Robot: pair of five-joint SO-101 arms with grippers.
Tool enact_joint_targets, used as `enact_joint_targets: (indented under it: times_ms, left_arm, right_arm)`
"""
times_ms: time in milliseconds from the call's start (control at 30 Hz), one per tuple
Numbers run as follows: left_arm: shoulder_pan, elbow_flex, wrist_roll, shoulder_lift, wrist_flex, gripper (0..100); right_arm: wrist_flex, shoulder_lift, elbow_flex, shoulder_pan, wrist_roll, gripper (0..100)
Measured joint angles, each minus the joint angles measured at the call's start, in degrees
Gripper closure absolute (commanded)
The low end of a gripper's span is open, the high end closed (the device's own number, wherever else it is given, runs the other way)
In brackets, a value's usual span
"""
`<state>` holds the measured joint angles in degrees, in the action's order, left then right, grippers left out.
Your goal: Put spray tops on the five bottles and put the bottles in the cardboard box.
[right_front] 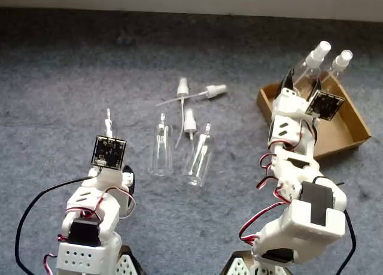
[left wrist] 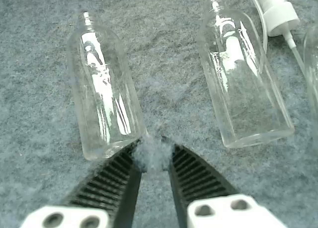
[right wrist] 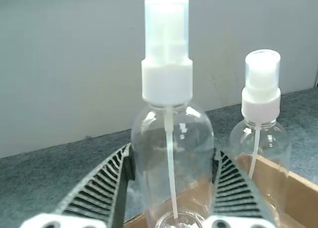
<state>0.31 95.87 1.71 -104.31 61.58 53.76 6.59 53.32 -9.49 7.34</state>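
Gripping a capped bottle (right wrist: 166, 74) upright with the right gripper (right wrist: 171, 156), ribbed fingers pressed against its clear sides, over the left end of the cardboard box (right_front: 350, 131). Crowded just beside by a second capped bottle (right wrist: 261, 133), likewise upright in the box and not touching the held one. Backed by a pale wall (right wrist: 64, 64) along the table's far edge.

Resting the left gripper (left wrist: 154, 147) low on the grey carpet (right_front: 60, 77), jaws only narrowly parted, holding nothing but a tuft of pile between the tips. Blocked straight ahead by the flat base of a first open bottle (left wrist: 104, 84), lying on its side with neck pointing away; tips at or just short of that base, impossible to say which. Flanked on the right by a second open bottle (left wrist: 243, 74), parallel and apart from the first, and by a third open bottle (right_front: 197, 155) just beyond.

Scattered past the bottle necks: a near spray top (right_front: 190, 120), a left spray top (right_front: 183, 86) and a right spray top (right_front: 215, 90), thin dip tubes trailing across the carpet, one running down between the second and third open bottles.
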Motion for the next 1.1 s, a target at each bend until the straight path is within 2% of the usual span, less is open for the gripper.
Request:
enact_joint_targets:
  times_ms: [167,500,767,1100]
  left_arm:
    - [0.0,0.0,0.0,0.0,0.0,100]
    - [0.0,0.0,0.0,0.0,0.0,100]
    - [0.0,0.0,0.0,0.0,0.0,100]
    - [0.0,0.0,0.0,0.0,0.0,100]
  right_arm:
    - [0.0,0.0,0.0,0.0,-5.2,87.2]
    - [0.4,1.9,2.5,0.0,-5.8,87.2]
    - [16.2,10.5,3.3,0.0,-6.0,87.2]
    - [17.9,14.0,3.3,0.0,-6.0,87.2]
